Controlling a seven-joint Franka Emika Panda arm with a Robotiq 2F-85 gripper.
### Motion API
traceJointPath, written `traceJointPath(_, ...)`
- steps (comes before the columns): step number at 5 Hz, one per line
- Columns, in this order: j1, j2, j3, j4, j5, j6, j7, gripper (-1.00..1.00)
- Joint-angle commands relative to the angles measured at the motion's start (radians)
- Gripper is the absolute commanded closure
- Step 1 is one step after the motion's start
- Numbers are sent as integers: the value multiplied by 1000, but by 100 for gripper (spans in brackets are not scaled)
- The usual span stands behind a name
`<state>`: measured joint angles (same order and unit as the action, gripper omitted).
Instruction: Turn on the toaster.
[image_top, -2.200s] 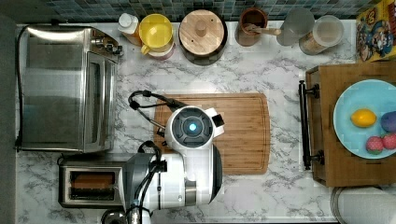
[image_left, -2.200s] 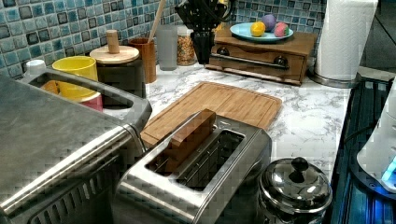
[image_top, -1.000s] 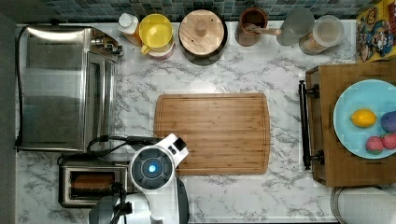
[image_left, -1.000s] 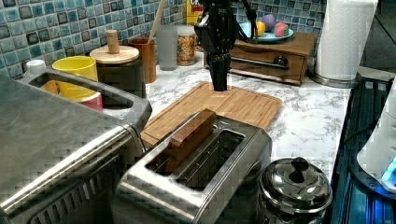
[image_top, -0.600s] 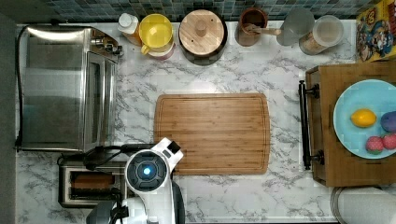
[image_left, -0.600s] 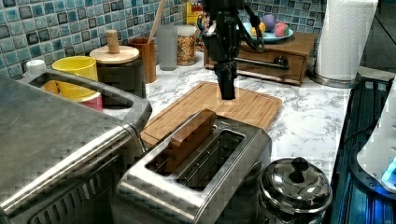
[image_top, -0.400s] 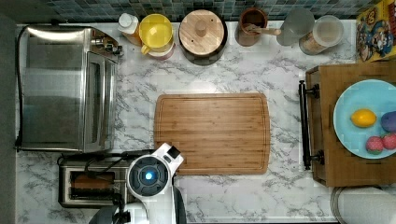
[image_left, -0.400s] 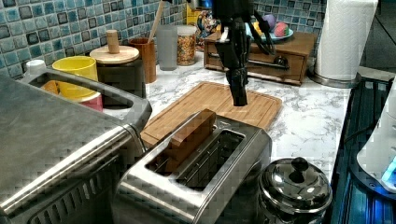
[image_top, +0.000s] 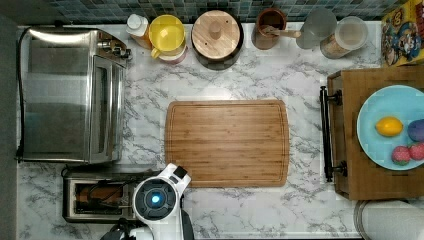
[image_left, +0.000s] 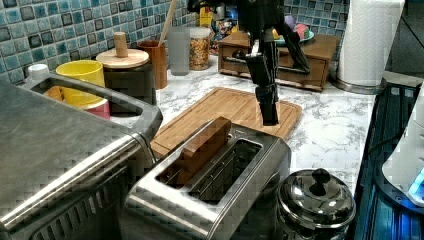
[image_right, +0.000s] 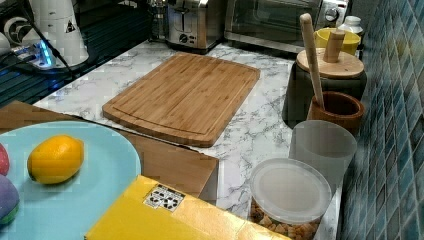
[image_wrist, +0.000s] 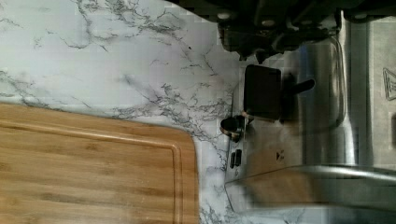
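Observation:
The small brushed-steel toaster stands in front of the big oven at the top view's lower left. It also shows in the left view, toaster, with a brown slice standing in one slot. My gripper hangs shut, pointing down, just above the toaster's far end beside the cutting board. From above, my wrist covers that end. In the wrist view the toaster's black lever sits raised right under my dark fingers, with a small knob beside it. I see nothing held.
The large toaster oven stands beside the toaster. A bamboo cutting board lies mid-counter. Jars and a yellow mug line the tiled wall. A wooden box with a blue fruit plate stands at the top view's right. A lidded steel pot sits near the toaster.
My arm has moved from over the cutting board toward the toaster's lever end and come lower. The toaster and the slice have not moved.

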<state>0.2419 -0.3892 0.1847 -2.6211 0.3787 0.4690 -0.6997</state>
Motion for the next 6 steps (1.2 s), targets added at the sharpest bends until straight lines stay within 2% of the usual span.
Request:
traceJointPath(1, 16, 0, 10, -19, 64, 91, 4, 100)
traceJointPath(3, -12, 117, 16, 25, 36, 96, 27, 100)
traceJointPath(4, -1, 153, 10, 25, 77, 135, 2, 100)
traceJointPath(6, 1, 271, 10, 52, 65, 176, 23, 100)
